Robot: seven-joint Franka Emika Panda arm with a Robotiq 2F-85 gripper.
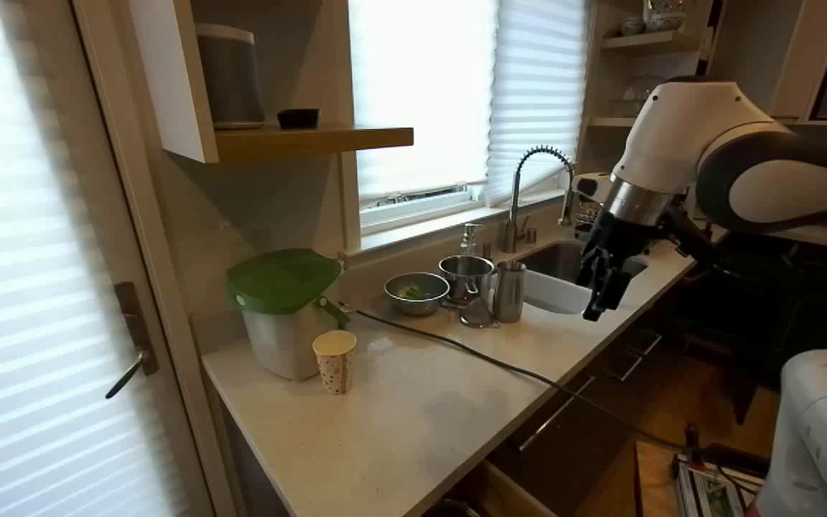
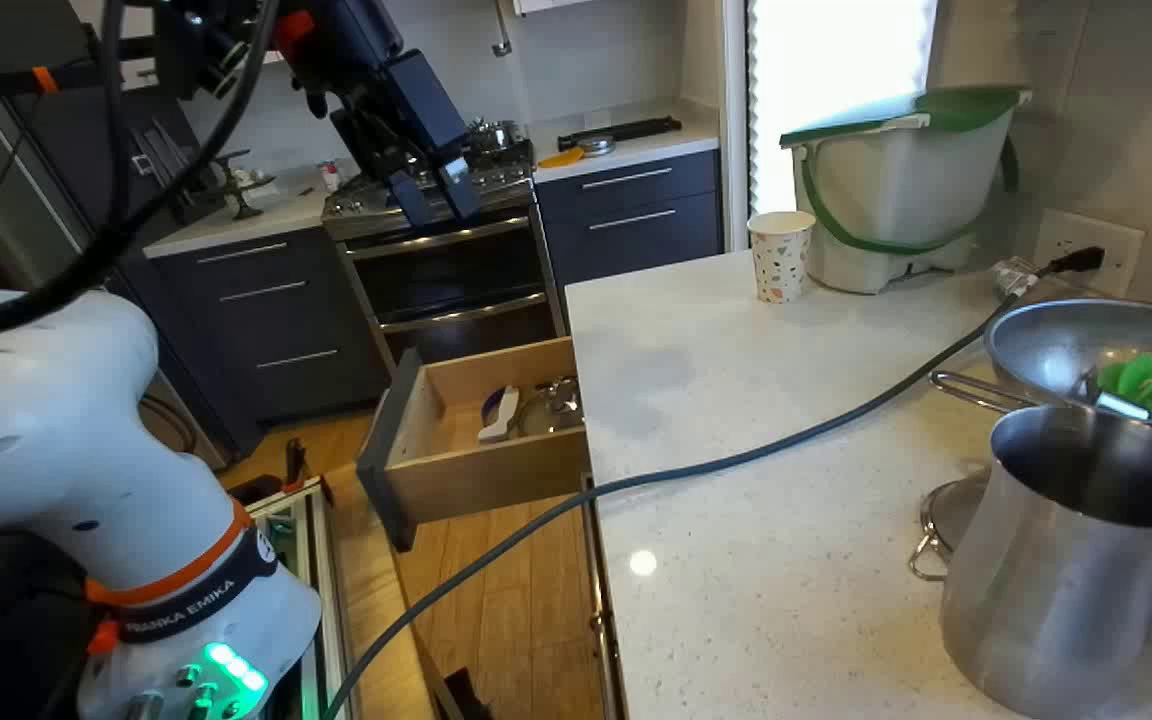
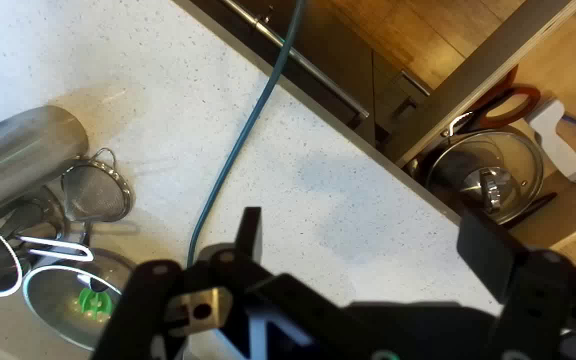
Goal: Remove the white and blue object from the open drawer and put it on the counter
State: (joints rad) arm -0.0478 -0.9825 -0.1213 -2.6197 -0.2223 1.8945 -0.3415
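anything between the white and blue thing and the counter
Yes: the glass lid lies in the drawer between the white and blue thing and the counter. Nothing visible covers the thing, so lifting it straight up first looks clear.

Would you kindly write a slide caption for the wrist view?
Past the open claw lies the counter, with the white and blue object beside a glass lid in the open drawer.

Window blinds (image 1: 424, 93) glare white; counter (image 1: 392, 416) softly shadowed

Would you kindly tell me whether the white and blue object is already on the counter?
No, the wrist view shows the white and blue object lying in the open drawer, beside a clear lid.
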